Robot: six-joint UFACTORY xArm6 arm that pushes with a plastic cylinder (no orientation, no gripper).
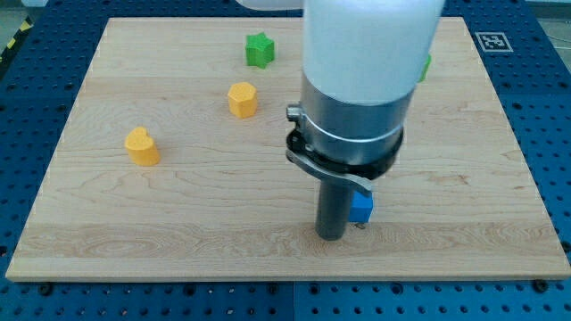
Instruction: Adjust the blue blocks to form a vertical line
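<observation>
One blue block point(361, 208) shows near the view's bottom centre, partly hidden behind my rod; its shape cannot be made out. My tip point(332, 235) rests on the board just left of and slightly below this block, touching or nearly touching it. No other blue block is visible; the arm's wide body hides the board's upper middle.
A green star-shaped block point(259, 50) lies at the view's top. A yellow hexagonal block point(242, 99) sits below it. Another yellow block point(141, 146) lies at the left. A green sliver point(426, 65) peeks out right of the arm. The wooden board point(464, 241) ends near the bottom.
</observation>
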